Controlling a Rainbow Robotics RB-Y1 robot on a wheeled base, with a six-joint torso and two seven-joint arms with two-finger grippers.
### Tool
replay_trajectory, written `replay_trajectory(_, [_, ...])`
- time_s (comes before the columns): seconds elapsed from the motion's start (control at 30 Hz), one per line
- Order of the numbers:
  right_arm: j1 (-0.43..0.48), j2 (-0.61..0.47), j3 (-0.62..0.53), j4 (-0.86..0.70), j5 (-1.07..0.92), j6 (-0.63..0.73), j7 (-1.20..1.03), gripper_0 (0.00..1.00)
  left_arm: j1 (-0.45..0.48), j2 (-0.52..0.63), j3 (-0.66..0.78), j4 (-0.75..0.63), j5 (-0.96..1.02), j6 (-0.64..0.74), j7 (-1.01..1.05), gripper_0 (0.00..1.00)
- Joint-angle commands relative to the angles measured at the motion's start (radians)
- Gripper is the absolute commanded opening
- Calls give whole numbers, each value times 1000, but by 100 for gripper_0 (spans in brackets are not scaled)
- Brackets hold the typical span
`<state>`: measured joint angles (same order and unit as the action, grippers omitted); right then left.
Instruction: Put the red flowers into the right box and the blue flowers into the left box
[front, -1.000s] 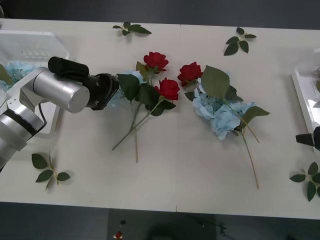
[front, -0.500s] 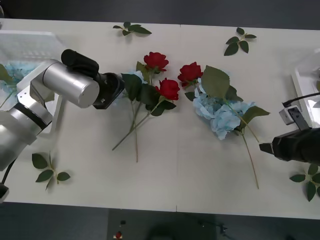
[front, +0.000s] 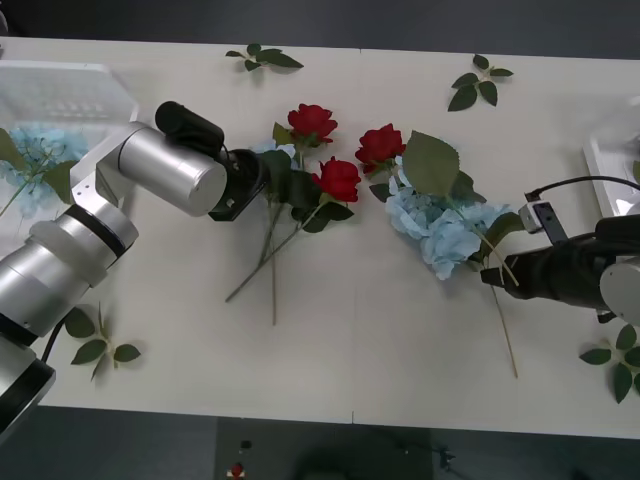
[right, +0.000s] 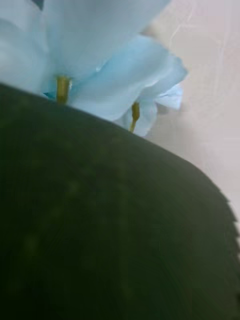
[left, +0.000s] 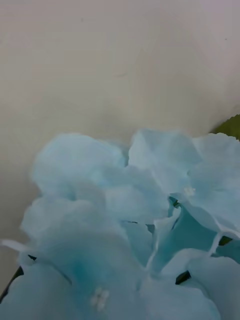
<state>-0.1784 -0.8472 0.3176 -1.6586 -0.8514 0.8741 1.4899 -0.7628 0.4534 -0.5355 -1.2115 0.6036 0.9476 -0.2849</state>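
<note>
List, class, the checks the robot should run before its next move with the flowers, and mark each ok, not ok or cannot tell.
1. Left gripper at the blue cluster beside the roses: ok.
2. Left fingers closed on it: cannot tell.
3. Right gripper at the blue flower stem: ok.
4. Right fingers closed: cannot tell.
5. Left box has room: ok.
6. All roses in the right box: not ok; three lie on the table.

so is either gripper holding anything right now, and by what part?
Cannot tell. The left gripper is at a blue flower beside the roses; the right gripper is at the other blue cluster's stem.
</note>
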Motion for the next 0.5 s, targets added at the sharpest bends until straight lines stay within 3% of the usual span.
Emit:
replay_trajectory(0.03, [-29,10,23,11,-1,-10,-45,100,-35,-18,0,13,-5,-4,-11,41])
replay_trajectory(0.17, [-47,11,69,31,-3,-47,-57,100,-35,-27,-15,30,-5,-24,-17,2])
replay_trajectory(0.47, [-64,37,100,51,3,-87,-72,100,-35,-16,-18,-2,-4,-36,-31,0])
replay_trajectory(0.5, [-65,40,100,49,5,-87,-74,94,-35,-9,-18,-17,-2,-36,-33,0])
